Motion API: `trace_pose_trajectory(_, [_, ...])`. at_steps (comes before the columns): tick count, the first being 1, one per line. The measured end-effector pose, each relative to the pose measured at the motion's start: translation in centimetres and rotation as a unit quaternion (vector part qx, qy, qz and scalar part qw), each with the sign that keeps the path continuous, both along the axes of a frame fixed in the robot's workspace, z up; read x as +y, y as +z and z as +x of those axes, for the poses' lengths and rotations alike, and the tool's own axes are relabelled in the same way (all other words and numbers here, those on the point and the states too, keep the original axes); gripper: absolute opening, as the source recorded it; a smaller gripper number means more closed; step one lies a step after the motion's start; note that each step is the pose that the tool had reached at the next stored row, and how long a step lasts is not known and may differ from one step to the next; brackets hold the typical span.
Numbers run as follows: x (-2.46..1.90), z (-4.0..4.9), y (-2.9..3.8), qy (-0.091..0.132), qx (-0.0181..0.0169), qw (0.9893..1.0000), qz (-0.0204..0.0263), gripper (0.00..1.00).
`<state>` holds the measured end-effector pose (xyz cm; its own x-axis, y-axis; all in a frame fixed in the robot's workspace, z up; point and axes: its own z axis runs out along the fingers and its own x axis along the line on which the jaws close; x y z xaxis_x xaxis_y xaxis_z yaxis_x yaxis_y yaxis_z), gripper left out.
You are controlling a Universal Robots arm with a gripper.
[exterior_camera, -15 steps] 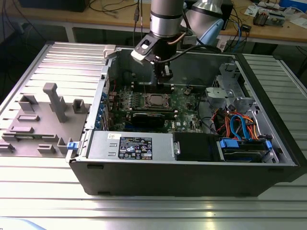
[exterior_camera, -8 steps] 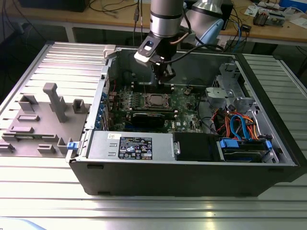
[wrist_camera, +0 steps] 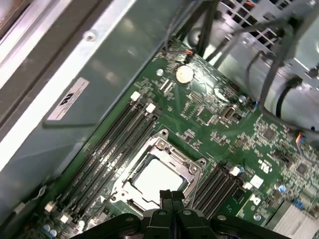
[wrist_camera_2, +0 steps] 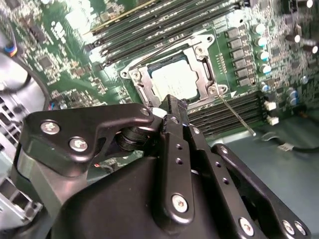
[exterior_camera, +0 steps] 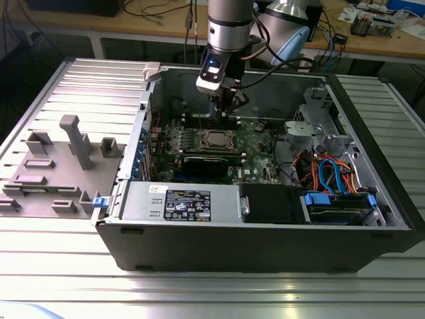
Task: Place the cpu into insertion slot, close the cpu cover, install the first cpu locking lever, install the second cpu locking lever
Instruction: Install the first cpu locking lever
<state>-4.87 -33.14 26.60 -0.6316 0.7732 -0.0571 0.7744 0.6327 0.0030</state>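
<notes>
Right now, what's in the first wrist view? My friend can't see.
A silver-grey square cpu lies in a green motherboard's socket, framed by a thin silver metal cover. The black end effector, fingers together, hangs near its edge; long black memory slots flank it.

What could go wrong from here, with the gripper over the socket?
The locking lever looks unlatched and slants across the memory slots; a slip while catching it could scrape them. The gripper, fingers together, hangs over the cpu cover; pushing down off-target might strike the cpu instead.
</notes>
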Motion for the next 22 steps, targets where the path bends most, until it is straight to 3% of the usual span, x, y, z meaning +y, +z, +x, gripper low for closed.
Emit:
trace_pose_trajectory(3, [0.0,0.0,0.0,0.034,0.0,0.9994,-0.0004,0.11])
trace_pose_trajectory(6, [0.0,0.0,0.0,0.064,0.0,0.9979,-0.0012,0.11])
trace_pose_trajectory(8, [0.0,0.0,0.0,0.082,0.0,0.9966,-0.0015,0.11])
trace_pose_trajectory(11, [0.0,0.0,0.0,0.117,0.0,0.9931,-0.0021,0.11])
trace_pose_trajectory(14, [0.0,0.0,0.0,0.169,0.0,0.9857,-0.0029,0.11])
trace_pose_trajectory(16, [0.0,0.0,0.0,0.186,0.0,0.9825,-0.0031,0.11])
trace_pose_trajectory(19, [0.0,0.0,-0.01,0.223,-0.0001,0.9748,-0.0035,0.11])
trace_pose_trajectory(20, [0.0,0.0,-0.01,0.239,-0.0001,0.971,-0.0037,0.11])
trace_pose_trajectory(22, [0.0,0.0,-0.01,0.257,-0.0001,0.9663,-0.004,0.11])
